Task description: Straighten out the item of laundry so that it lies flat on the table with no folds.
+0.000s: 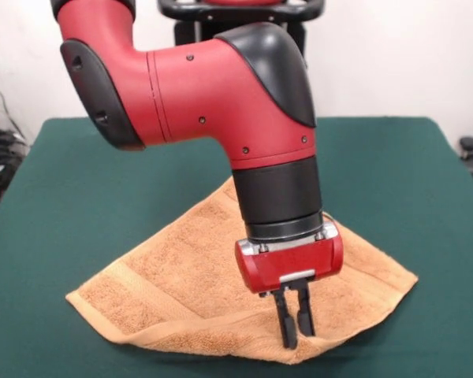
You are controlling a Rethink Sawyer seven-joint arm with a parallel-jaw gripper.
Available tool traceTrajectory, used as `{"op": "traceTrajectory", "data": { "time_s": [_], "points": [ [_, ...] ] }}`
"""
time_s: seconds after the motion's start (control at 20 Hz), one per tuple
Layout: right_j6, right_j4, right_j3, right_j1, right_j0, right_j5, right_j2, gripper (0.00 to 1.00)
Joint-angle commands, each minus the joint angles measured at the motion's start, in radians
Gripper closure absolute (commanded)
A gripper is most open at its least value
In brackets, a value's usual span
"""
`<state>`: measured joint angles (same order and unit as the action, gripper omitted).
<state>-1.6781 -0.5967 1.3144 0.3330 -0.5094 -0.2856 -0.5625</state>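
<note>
End effector set down on the folded towel's near edge, about to pick up a layer.

Front view: the towel [221, 291] lies folded into a rough triangle toward the counter's [79, 181] near edge, about midway between its side edges, so the step in hand looks like taking hold. The end effector [296, 324] is tilted at the folded near hem, fingers nearly pressed together; whether cloth is pinched I cannot tell. Next it must lift the upper layer and draw it open.
</note>
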Motion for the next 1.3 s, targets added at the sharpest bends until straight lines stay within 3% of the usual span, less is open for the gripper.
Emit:
{"op": "traceTrajectory", "data": {
  "time_s": [0.05,0.6,0.65,1.3],
  "points": [
    [0.020,0.012,0.094,-0.023,0.023,-0.082,-0.043,1.00],
    [-0.018,-0.002,0.081,-0.017,0.061,-0.083,0.016,1.00],
    [-0.044,0.008,0.070,-0.010,0.083,-0.102,0.045,0.00],
    [-0.004,0.063,0.085,-0.040,0.040,-0.141,-0.005,0.00]
  ]
}}
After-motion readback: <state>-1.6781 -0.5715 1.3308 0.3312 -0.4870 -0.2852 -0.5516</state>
